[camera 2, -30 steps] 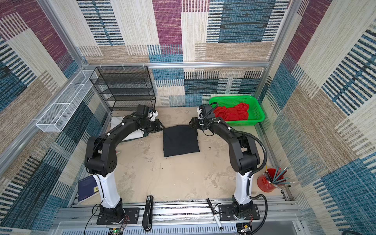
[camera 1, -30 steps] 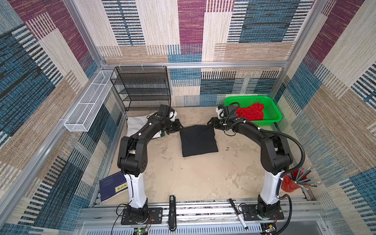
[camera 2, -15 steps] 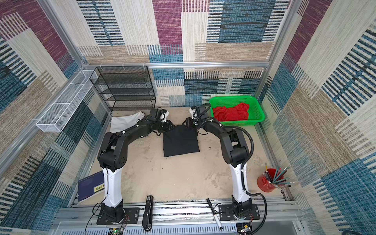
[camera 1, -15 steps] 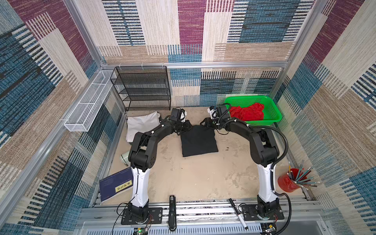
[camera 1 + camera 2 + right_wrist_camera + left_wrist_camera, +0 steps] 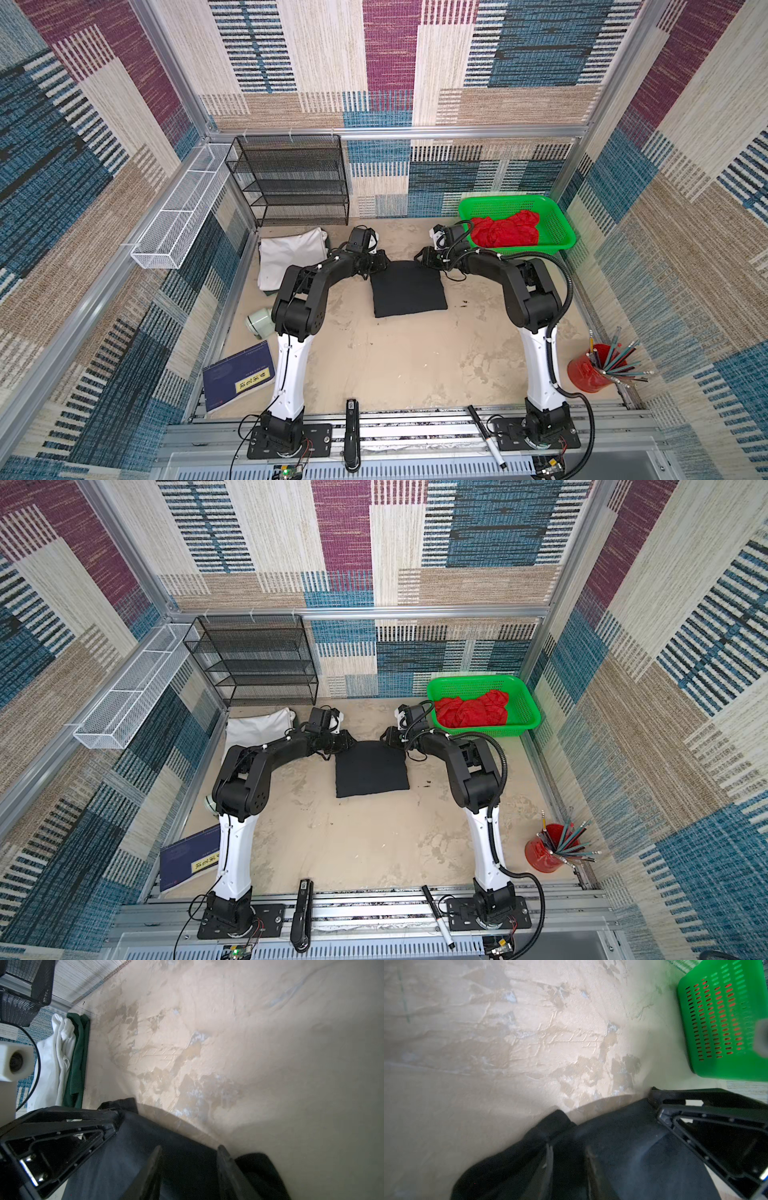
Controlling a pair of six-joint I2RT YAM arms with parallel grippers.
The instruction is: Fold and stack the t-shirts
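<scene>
A black t-shirt (image 5: 409,291) (image 5: 371,771) lies folded into a square mid-table. My left gripper (image 5: 380,262) (image 5: 569,1147) sits at its far left corner, shut on a bunch of the black cloth (image 5: 623,1136). At the far right corner my right gripper (image 5: 422,255) (image 5: 189,1148) has its jaws closed on a thicker fold of the shirt (image 5: 187,1159). The white t-shirt (image 5: 291,257) (image 5: 52,1059) lies folded at the far left on top of the dark green one (image 5: 78,1059). The red t-shirt (image 5: 505,228) is crumpled in the green basket (image 5: 557,224).
A black mesh shelf (image 5: 297,178) stands at the back and a white wire basket (image 5: 178,208) hangs on the left wall. A mint cup (image 5: 259,322) and blue book (image 5: 239,376) lie left. A red pencil cup (image 5: 590,370) stands right.
Both grippers moved inward to the far corners of the black t-shirt. The right jaws narrowed onto the cloth.
</scene>
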